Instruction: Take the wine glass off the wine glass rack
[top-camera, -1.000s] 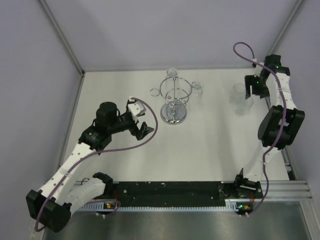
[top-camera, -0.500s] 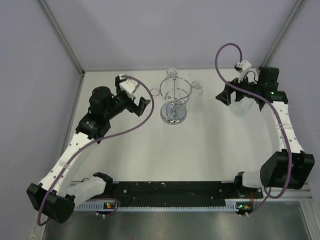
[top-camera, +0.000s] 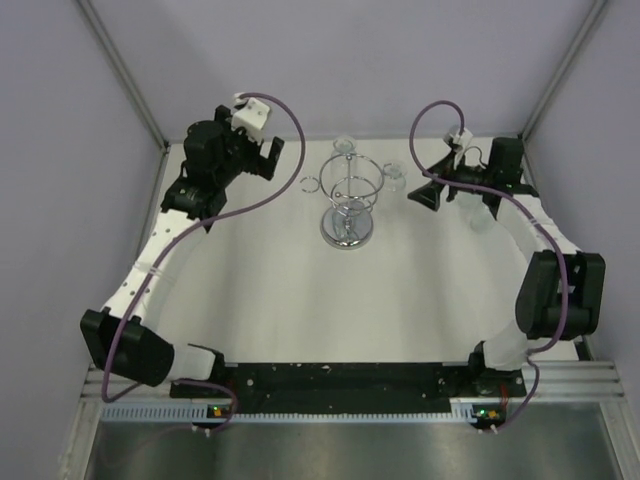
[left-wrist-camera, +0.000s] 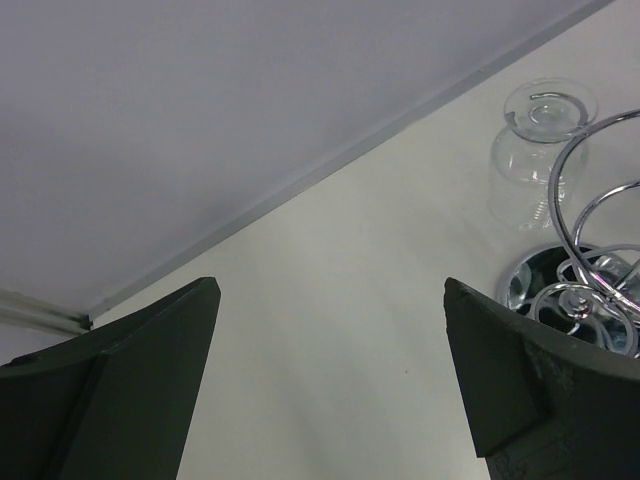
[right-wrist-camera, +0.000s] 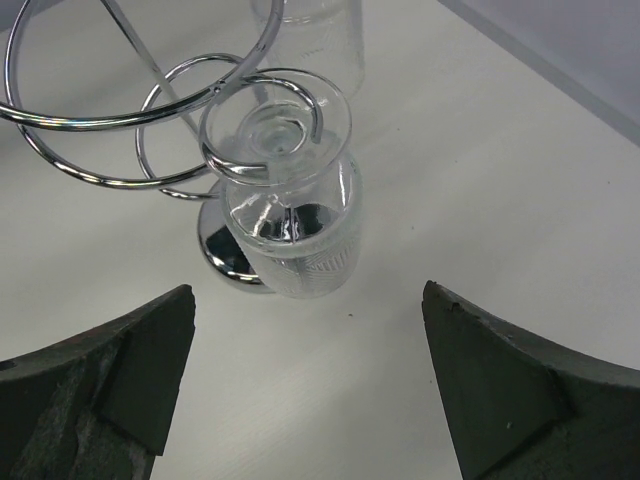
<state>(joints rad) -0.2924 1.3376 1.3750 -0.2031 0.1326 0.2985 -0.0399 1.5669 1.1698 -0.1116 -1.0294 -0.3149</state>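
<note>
The wine glass rack (top-camera: 347, 203) stands at the table's back middle, chrome wire rings on a round mirrored base. A clear wine glass (top-camera: 395, 178) hangs upside down from its right loop arm, and another (top-camera: 345, 147) from the far arm. My right gripper (top-camera: 422, 193) is open, just right of the right-hand glass. In the right wrist view that glass (right-wrist-camera: 292, 230) hangs in its loop ahead of the open gripper (right-wrist-camera: 310, 325), untouched. My left gripper (top-camera: 268, 158) is open and empty, left of the rack. The left wrist view shows a hanging glass (left-wrist-camera: 528, 150) beyond the open gripper (left-wrist-camera: 330, 290).
A clear glass (top-camera: 485, 213) stands on the table at the right, partly behind my right arm. The rack's left loop (top-camera: 310, 184) holds nothing. Purple-grey walls close the back and sides. The rack's rings (right-wrist-camera: 130, 110) and base (right-wrist-camera: 222, 258) lie close to the right-hand glass.
My right gripper has swung left from the standing glass to the rack's right-hand glass. My left arm has moved back and up along the left wall.
</note>
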